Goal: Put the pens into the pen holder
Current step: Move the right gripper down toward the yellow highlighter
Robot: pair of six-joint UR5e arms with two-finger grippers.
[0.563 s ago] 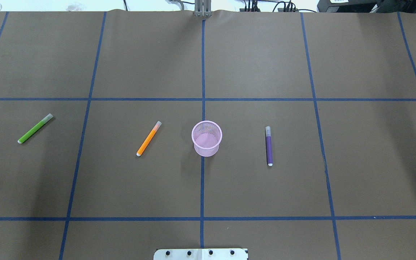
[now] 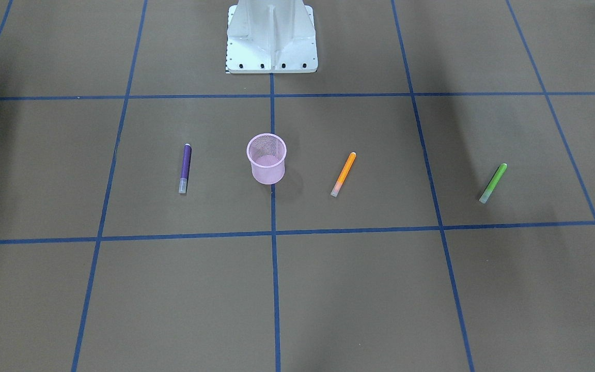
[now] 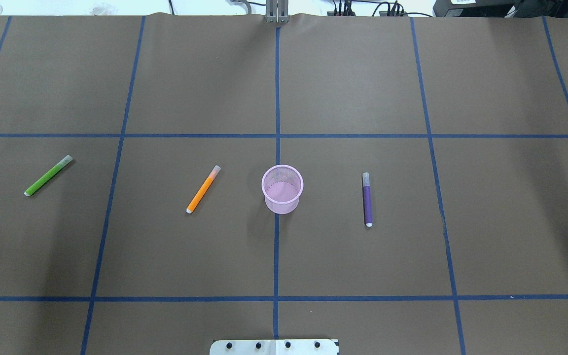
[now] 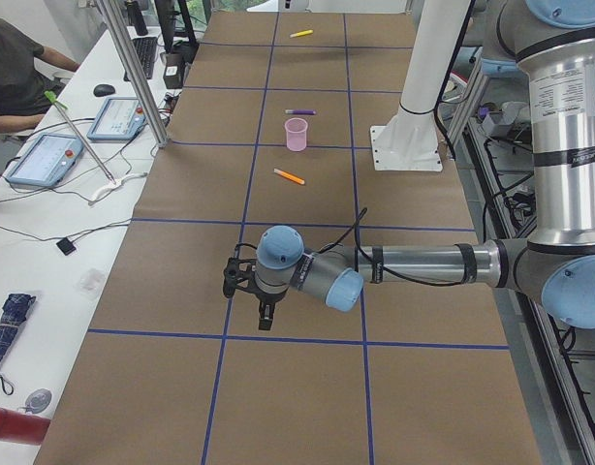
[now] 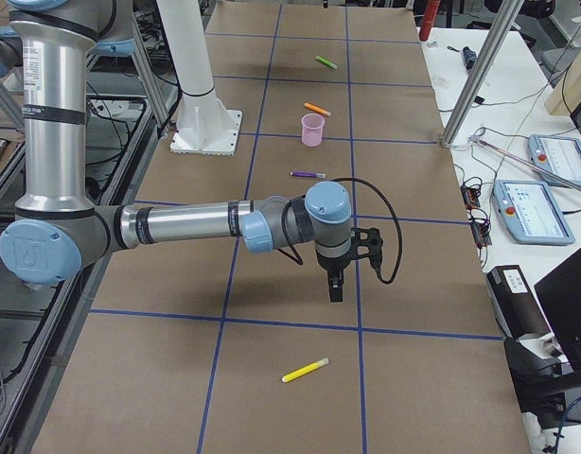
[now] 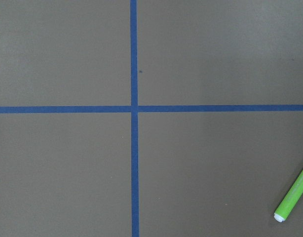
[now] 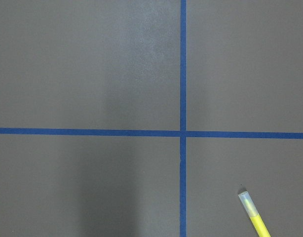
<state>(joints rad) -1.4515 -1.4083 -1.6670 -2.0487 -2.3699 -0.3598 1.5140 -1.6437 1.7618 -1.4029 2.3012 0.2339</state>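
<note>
Though neither wrist view shows any fingertips and the side views alone carry them, each claw is parted. Item, left gripper [image 4: 265,317]: black, pointing down over a crossing of blue tape lines [image 6: 134,148], holding nothing that can be seen. Nearest to it, the green pen [image 6: 292,197]: a slim round stick lying flat, entering the left wrist view at the lower right corner, long axis slanted, white butt end toward the camera's centre. Item, right gripper [image 5: 336,284]: black, likewise pointing down over a tape crossing. Nearest to it, the yellow pen [image 7: 254,215]: flat on the table, at the lower right of the right wrist view, slanted, translucent pale cap leading. Item, orange pen [image 3: 203,189]: flat, slanted, on the left arm's side of the cup, near it but apart. Item, purple pen [image 3: 367,199]: flat, lying nearly straight away from the robot, on the right arm's side, cap at the far end. Item, pen holder [image 3: 281,202]: pink wire mesh, round, slightly tapered, solid rim, upright on the centre tape line, holding no pens. Item, table [image 3: 363,256]: matt brown sheet. Judged: each arm should take its own side's pens, jaws set across the barrel.
</note>
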